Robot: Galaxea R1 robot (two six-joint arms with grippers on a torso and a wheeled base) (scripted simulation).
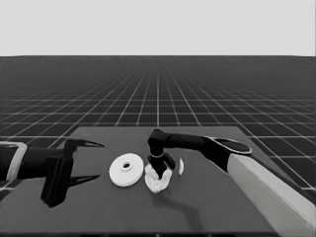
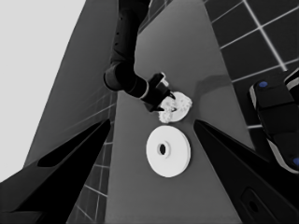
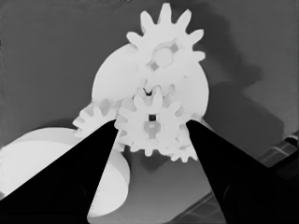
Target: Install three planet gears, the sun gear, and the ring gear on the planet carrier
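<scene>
Mid-assembly, by the look of it: last gear going onto the smaller round part. Next move likely calls for lowering it straight so the teeth mesh, then letting go.

Larger round part (image 1: 126, 171), thick, stepped, small hole: centre of the head view, left of the work, not yet fitted. Smaller round part (image 1: 158, 180): just right of it, gears on top. Right gripper (image 3: 152, 128): over that part, fingers clasping a small toothed gear (image 3: 152, 123) in the middle. Left gripper (image 1: 89, 161): left edge, parked, fingers spread, holding nothing.
</scene>
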